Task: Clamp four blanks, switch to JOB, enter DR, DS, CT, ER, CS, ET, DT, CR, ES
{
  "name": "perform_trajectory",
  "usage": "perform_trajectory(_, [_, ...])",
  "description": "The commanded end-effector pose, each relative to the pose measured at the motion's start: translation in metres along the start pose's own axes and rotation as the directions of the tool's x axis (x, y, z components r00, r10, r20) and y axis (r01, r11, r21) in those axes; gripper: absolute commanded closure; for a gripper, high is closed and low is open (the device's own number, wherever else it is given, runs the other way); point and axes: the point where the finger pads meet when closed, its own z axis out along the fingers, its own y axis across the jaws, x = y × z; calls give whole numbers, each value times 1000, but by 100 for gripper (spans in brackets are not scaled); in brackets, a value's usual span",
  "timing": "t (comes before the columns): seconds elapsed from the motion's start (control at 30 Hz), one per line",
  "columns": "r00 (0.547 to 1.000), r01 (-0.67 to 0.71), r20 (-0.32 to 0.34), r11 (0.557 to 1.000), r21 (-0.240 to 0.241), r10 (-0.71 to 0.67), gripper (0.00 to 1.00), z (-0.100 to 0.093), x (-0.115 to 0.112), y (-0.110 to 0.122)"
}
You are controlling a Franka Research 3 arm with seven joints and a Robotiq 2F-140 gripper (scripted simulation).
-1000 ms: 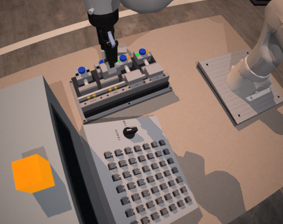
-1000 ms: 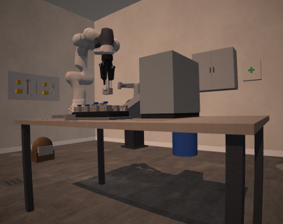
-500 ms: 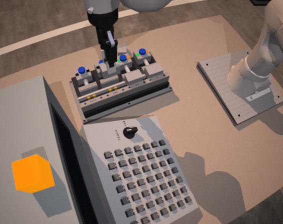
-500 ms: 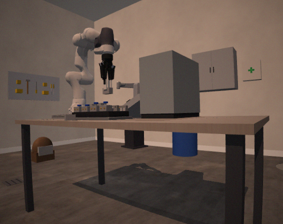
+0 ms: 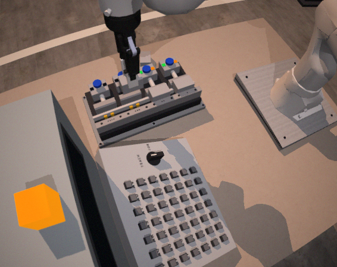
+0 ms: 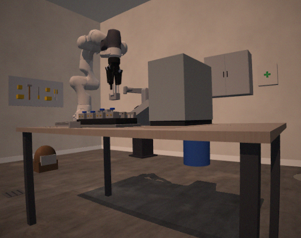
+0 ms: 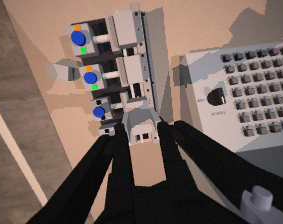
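Observation:
My gripper (image 5: 130, 74) is shut on a grey blank (image 5: 133, 81) and holds it well above the vise fixture (image 5: 144, 101), over the second station from the left. The blank also shows between my fingers in the wrist view (image 7: 142, 124) and in the side view (image 6: 115, 96). The two right stations hold blanks (image 5: 160, 90) (image 5: 183, 83), with green and amber lenses lit by their blue valves (image 5: 146, 69) (image 5: 169, 61). The left station's valve (image 5: 97, 83) has dark lenses and its rails are empty. The selector (image 5: 155, 157) points to TEACH. The amber lamp (image 5: 38, 206) is lit.
A grey block like another blank (image 5: 146, 57) lies on the table just behind the fixture. The keypad (image 5: 172, 214) shows no lit key. The grey cabinet (image 5: 30, 179) stands at the left. The arm's base plate (image 5: 286, 101) is at the right.

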Motion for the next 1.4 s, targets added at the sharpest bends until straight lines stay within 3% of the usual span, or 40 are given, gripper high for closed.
perform_trajectory(0.0, [1000, -3, 2, 1000, 3, 3, 100, -2, -1, 0])
perform_trajectory(1.37, [1000, -3, 2, 1000, 3, 3, 100, 6, -1, 0])
